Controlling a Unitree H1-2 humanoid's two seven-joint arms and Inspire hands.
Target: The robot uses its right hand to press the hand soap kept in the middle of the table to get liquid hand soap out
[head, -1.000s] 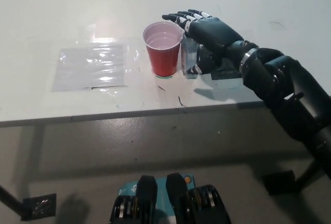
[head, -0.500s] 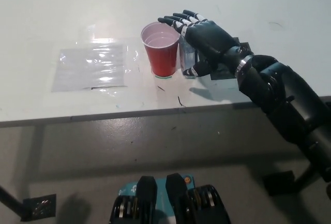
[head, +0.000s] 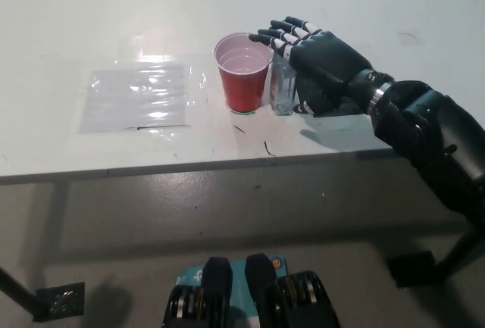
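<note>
Right robot hand (head: 322,55) is turned on its side next to the soap (head: 283,89), palm toward it, fingers reaching out past the pump top toward the cup (head: 243,70); can't tell if the palm actually touches the pump. Soap is a clear bottle standing upright on the table (head: 114,10), right next to the hand, just beside the red cup. Clear plastic sheet (head: 136,97) lies flat to the left of the cup. Left robot hand is out of frame.

Black robot arm at the frame's right

The right hand (head: 322,59) is glossy black with white-banded fingers (head: 292,32); a silver ring marks the wrist before the bulky, rounded black forearm.
</note>
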